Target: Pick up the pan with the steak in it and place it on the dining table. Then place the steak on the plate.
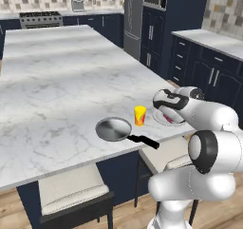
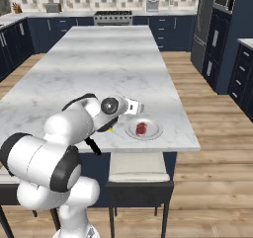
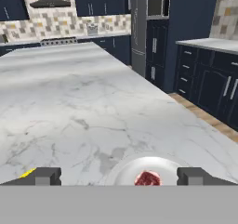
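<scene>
The grey pan (image 1: 114, 129) sits empty near the front edge of the dining table (image 1: 61, 81), its black handle pointing right. To its right the red steak (image 2: 142, 128) lies on the white plate (image 2: 154, 131). My gripper (image 2: 138, 107) hovers well above the table near the plate, open, with nothing between its fingers. In the hand view the fingertips (image 3: 44, 176) stand wide apart on either side of the steak (image 3: 148, 178) on the plate (image 3: 125, 172).
A small yellow cup (image 1: 139, 115) stands between pan and plate. Two cushioned stools (image 1: 71, 187) (image 1: 166, 157) are tucked under the table's front edge. Navy wall counters (image 1: 209, 38) run along the right, and a stove (image 1: 40, 18) and fridge (image 1: 135, 19) stand at the back.
</scene>
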